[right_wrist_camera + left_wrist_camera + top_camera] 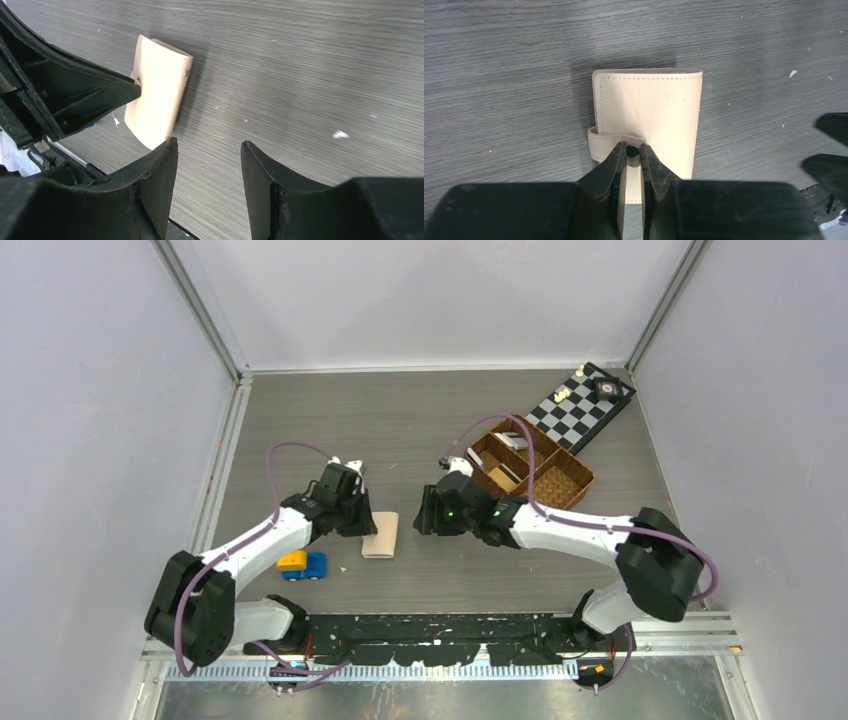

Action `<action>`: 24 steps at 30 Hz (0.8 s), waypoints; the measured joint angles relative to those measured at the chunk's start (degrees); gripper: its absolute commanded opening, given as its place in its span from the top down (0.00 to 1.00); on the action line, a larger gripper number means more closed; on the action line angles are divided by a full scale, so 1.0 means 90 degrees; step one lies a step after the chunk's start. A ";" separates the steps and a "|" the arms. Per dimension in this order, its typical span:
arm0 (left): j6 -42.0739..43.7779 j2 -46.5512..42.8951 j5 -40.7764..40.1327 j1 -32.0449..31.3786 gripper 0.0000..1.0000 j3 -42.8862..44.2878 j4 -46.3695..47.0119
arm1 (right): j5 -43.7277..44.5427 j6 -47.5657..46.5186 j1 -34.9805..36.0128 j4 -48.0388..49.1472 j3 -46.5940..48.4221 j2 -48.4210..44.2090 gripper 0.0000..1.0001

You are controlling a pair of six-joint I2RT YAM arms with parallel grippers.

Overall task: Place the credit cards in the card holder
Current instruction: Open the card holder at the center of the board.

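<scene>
The card holder (380, 534), a beige folded wallet, lies shut and flat on the table between the two arms. My left gripper (633, 150) is at its near side, shut on the snap tab (606, 145), with a fingertip on each side of the dark snap stud. My right gripper (209, 150) hovers open just right of the card holder (157, 95), holding nothing. Thin flat pieces that look like the credit cards (506, 476) rest in the woven basket's compartments, too small to tell colours apart.
A brown divided basket (562, 483) stands at the back right, with a small chessboard (580, 405) behind it. A blue and yellow toy car (303, 563) sits near the left arm, close to the front edge. Side walls enclose the table.
</scene>
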 measured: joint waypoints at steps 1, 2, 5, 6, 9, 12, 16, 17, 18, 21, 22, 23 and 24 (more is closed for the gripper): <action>-0.0012 -0.0066 0.0051 0.0041 1.00 -0.0036 0.0015 | -0.0019 0.0075 0.0063 0.0153 0.0034 0.0153 0.43; -0.0041 -0.0134 0.0102 0.0085 1.00 -0.0078 0.0029 | -0.0061 0.0153 0.0114 0.0316 0.0056 0.0304 0.42; -0.0109 -0.0311 0.0253 0.0189 1.00 -0.0214 0.0075 | -0.0236 0.0386 0.0199 0.0763 0.0061 0.0675 0.39; -0.0117 -0.0357 0.0284 0.0211 1.00 -0.0253 0.0087 | -0.0304 0.0464 0.0211 0.0906 0.0061 0.0777 0.38; -0.0143 -0.0546 0.0396 0.0294 1.00 -0.0384 0.0107 | -0.0461 0.0653 0.0233 0.1270 0.0061 0.0984 0.36; -0.0163 -0.0687 0.0476 0.0355 1.00 -0.0425 0.0114 | -0.0624 0.0840 0.0245 0.1683 0.0078 0.1207 0.36; -0.0214 -0.0794 0.0595 0.0418 1.00 -0.0430 0.0136 | -0.0833 0.1032 0.0270 0.2052 0.0119 0.1566 0.36; -0.0238 -0.0809 0.0629 0.0430 1.00 -0.0430 0.0136 | -0.0886 0.1076 0.0274 0.2113 0.0134 0.1654 0.36; -0.0274 -0.0823 0.0661 0.0440 1.00 -0.0430 0.0141 | -0.0930 0.1105 0.0282 0.2164 0.0153 0.1739 0.36; -0.0291 -0.0867 0.0729 0.0447 1.00 -0.0437 0.0148 | -0.1037 0.1173 0.0291 0.2319 0.0182 0.1899 0.38; -0.0299 -0.0886 0.0736 0.0447 1.00 -0.0442 0.0148 | -0.1069 0.1197 0.0296 0.2378 0.0192 0.1933 0.40; -0.0304 -0.0913 0.0750 0.0449 1.00 -0.0449 0.0146 | -0.1107 0.1217 0.0301 0.2424 0.0204 0.1962 0.43; -0.0306 -0.0945 0.0763 0.0452 1.00 -0.0454 0.0146 | -0.1124 0.1234 0.0308 0.2455 0.0219 0.1982 0.49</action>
